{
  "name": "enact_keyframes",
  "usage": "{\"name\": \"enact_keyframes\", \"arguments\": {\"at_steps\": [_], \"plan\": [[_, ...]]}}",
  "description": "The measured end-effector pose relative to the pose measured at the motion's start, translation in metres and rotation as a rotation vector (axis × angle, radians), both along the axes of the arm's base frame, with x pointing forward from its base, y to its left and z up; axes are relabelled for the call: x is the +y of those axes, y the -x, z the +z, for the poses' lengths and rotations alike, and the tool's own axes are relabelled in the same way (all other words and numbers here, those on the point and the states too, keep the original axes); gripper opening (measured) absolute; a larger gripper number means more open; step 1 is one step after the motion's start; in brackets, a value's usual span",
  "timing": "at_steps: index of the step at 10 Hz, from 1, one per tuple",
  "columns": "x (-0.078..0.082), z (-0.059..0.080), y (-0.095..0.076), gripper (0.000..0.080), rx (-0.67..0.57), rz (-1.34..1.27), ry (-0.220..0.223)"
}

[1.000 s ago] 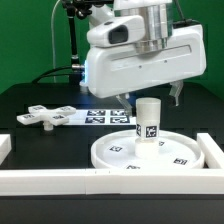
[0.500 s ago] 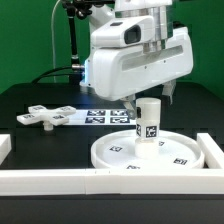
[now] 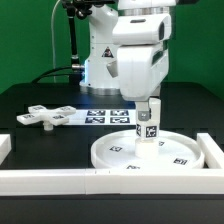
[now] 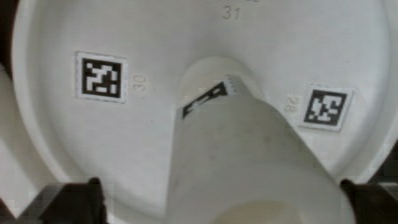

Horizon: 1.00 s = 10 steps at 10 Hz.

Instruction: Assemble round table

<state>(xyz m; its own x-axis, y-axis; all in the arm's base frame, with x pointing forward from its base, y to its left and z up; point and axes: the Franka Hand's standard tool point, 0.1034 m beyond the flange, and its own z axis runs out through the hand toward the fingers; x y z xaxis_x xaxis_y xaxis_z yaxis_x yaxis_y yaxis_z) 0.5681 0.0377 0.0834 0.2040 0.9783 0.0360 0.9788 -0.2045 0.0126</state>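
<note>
- The post (image 3: pixel 147 126) stands upright in the middle of the disc (image 3: pixel 112 154), which lies flat on the desk (image 3: pixel 30 140) near the front wall (image 3: pixel 60 181).
- My fingers (image 4: pixel 80 205) are spread apart, one on either side of the post's top, and grip nothing.
- I judge the post to be placed. I cannot tell whether it is screwed tight, because the joint is too small to read.
- The cross foot (image 3: pixel 45 116) lies loose, well apart toward the exterior view's left, beside the marker board (image 3: pixel 108 117), and is not yet fitted.
- My arm (image 3: pixel 135 50) hides the desk behind it.
</note>
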Motion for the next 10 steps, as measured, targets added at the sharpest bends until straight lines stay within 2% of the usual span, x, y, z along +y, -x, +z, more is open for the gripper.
{"name": "enact_keyframes", "arguments": {"at_steps": [3,6,7,8,9,10], "plan": [[0.0025,-0.0008,0.0005,0.0649,-0.006,0.190,0.040],[0.0024,-0.0015,0.0008,0.0649,-0.005,0.227,0.042],[0.0019,-0.0024,0.0012,0.0528,-0.003,0.226,0.043],[0.0016,-0.0024,0.0012,0.0528,-0.003,0.225,0.043],[0.0014,-0.0027,0.0015,0.0407,-0.002,0.225,0.042],[0.0010,-0.0031,0.0016,0.0407,-0.001,0.224,0.042]]}}
